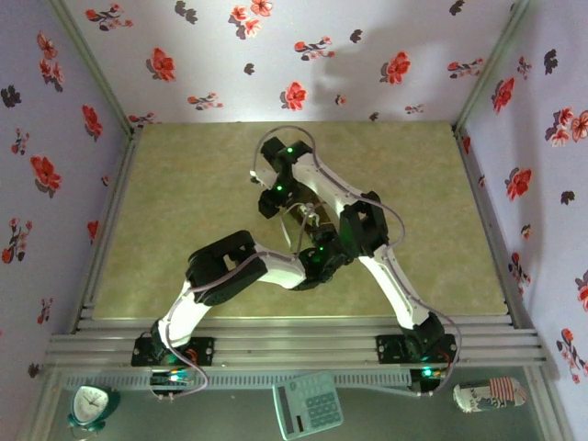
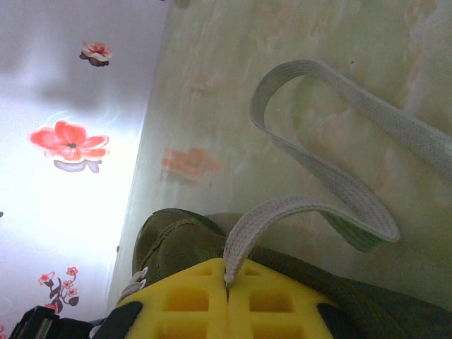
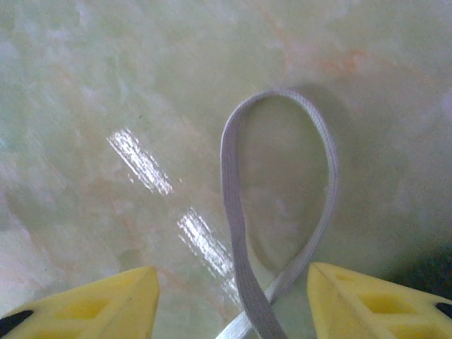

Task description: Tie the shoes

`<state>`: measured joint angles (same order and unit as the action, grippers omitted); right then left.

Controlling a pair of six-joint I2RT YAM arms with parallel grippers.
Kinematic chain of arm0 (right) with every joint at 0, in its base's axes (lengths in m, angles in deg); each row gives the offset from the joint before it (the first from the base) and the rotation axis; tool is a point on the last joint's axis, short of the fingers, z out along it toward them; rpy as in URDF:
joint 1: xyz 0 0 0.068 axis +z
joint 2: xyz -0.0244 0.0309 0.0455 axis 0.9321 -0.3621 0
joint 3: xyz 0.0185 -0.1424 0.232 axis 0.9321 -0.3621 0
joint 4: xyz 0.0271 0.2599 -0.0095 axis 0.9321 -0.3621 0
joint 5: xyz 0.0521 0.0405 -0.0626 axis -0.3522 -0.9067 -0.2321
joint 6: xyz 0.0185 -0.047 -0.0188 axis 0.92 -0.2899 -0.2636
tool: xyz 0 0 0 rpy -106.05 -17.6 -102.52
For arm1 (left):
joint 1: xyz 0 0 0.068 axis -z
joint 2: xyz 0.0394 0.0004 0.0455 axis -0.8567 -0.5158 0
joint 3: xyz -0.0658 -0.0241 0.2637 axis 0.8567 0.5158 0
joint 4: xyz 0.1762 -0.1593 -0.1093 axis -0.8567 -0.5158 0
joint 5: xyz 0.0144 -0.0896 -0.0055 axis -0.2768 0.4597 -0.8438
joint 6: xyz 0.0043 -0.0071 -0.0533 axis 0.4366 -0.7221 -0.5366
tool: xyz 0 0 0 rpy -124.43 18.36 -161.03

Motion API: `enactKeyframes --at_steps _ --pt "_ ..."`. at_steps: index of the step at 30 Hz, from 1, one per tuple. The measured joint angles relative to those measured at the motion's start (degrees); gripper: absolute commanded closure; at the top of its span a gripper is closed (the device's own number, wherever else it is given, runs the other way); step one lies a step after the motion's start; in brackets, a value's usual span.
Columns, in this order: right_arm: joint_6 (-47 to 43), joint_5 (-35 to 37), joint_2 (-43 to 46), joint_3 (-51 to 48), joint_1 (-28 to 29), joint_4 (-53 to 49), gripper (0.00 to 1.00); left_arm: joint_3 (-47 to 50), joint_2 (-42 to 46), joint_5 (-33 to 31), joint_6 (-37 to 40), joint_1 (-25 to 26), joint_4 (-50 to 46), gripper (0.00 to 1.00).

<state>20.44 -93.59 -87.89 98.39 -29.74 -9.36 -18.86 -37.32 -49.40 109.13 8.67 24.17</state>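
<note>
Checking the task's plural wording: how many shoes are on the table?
1. An olive-green shoe lies just beyond the left gripper, which is shut on its white lace. The arms cover that spot from above, so another could be hidden.

Top view: olive-green low-top sneaker [image 1: 312, 219] mostly hidden under both arms' wrists; what pokes out is too small to make out. Left wrist view: sneaker [image 2: 180, 244] part-covered by left arm's yellow fingers [image 2: 191, 300], which bottom edge cuts; white flat lace [image 2: 296, 205] vanishes betw. them & runs off right edge. Right wrist view: lace [image 3: 234, 212] ends exit bottom edge; right arm's yellow fingers [image 3: 106, 304] cut there too; dark blur [image 3: 432, 277] lower right corner, can't tell what.
</note>
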Motion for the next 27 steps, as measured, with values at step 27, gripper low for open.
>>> enactKeyframes --at_steps 27 --pt "3.26 0.76 -2.05 2.86 -1.16 -1.57 0.41 3.5 0.94 -2.47 -1.6 1.14 3.37 1.0"
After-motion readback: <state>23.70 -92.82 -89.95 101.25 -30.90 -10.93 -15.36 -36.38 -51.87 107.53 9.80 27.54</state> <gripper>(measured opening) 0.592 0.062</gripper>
